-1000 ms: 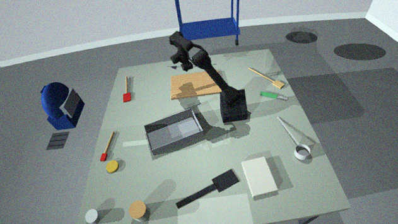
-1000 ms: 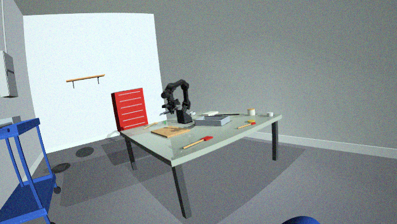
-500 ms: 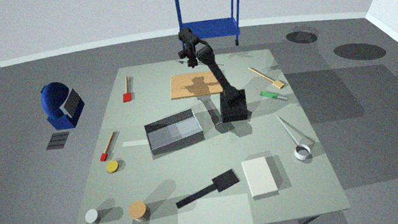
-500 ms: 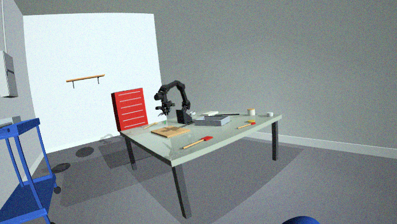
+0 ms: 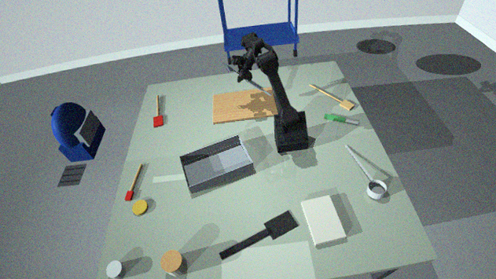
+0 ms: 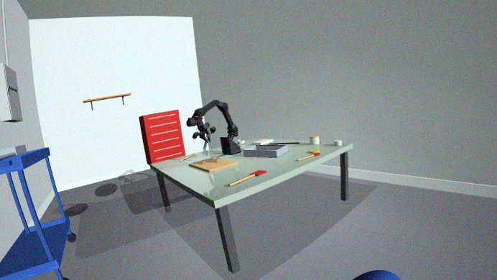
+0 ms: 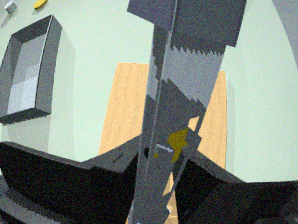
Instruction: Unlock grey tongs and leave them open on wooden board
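Observation:
The grey tongs (image 5: 259, 86) (image 6: 205, 147) (image 7: 187, 70) are held in the air, slanting steeply. Their lower end is over or beside the back right part of the board in the top view. A yellow part shows between their arms in the wrist view. The arms lie close together; I cannot tell whether the lock is released. My gripper (image 5: 244, 71) (image 6: 204, 134) (image 7: 160, 140) is shut on the tongs, well above the table. The wooden board (image 5: 226, 110) (image 6: 202, 164) (image 7: 120, 110) lies flat. The roasting tin (image 5: 223, 181) (image 6: 261, 154) (image 7: 46, 70) has no tongs across it.
On the table (image 5: 200, 209), red-headed spatulas (image 5: 158, 121) (image 5: 129, 195) lie left. A wooden spatula (image 5: 346, 104), a green-handled tool (image 5: 336, 118) and a ladle-like cup (image 5: 376, 189) lie right. A black spatula (image 5: 281, 224), white block (image 5: 324, 220) and orange-lidded jar (image 5: 172, 261) are in front.

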